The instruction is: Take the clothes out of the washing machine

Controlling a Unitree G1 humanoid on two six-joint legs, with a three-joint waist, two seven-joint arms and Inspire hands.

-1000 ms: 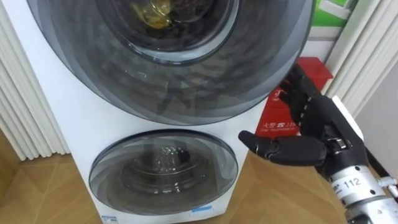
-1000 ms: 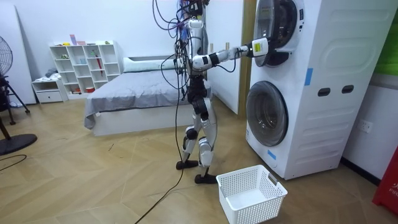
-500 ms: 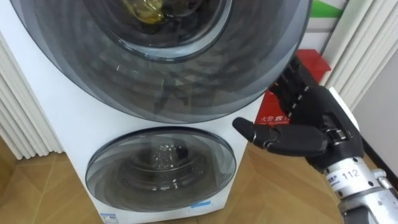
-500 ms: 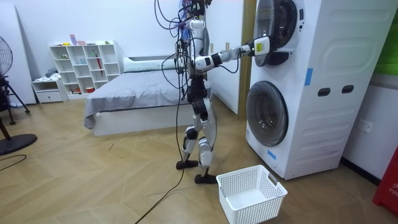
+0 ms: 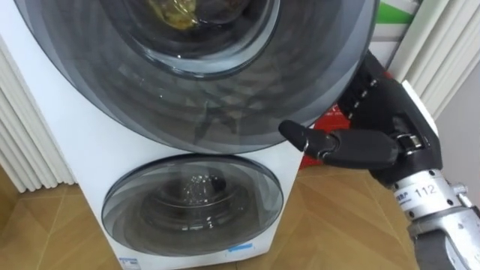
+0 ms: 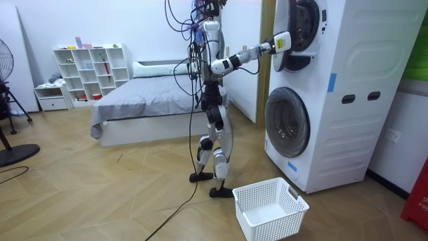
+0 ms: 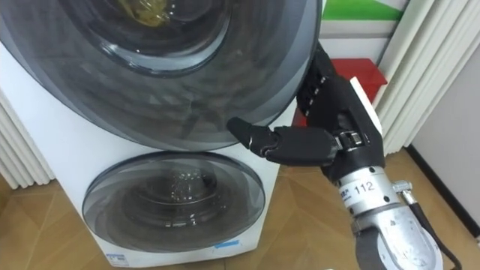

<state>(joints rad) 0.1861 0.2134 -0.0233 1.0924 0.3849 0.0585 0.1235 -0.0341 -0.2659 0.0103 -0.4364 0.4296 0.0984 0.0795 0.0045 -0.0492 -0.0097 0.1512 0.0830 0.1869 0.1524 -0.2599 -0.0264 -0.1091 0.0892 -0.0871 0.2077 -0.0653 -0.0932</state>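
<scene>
Clothes [image 5: 176, 11]: a yellowish bundle is seen behind the glass of the upper door [image 5: 225, 105], inside the upper drum of the stacked washing machine [image 6: 334, 94]. The door is partly open, with the glass still in view before the load.

Right hand [image 5: 379, 139]: placed at the right edge of the upper door, thumb stretched out straight below the rim. Its upper part is hidden behind the rim; it is open, not closed on the edge.

Lower door [image 5: 193, 206]: closed, directly beneath, with a drum visible through the glass.

Surroundings: a red box [image 7: 360, 71] is noted behind the hand, beside the machine. White ribbed panels [image 5: 22, 135] flank the machine.

In the room view the robot is seen standing upright on the wooden floor [image 6: 100, 194] facing the machine, right arm raised to the upper door. A white basket [image 6: 271, 207] is set on the floor near its feet, before the lower door. A bed [image 6: 147, 110], a white shelf [image 6: 93, 70] and a fan [image 6: 7, 60] are recorded well behind.
</scene>
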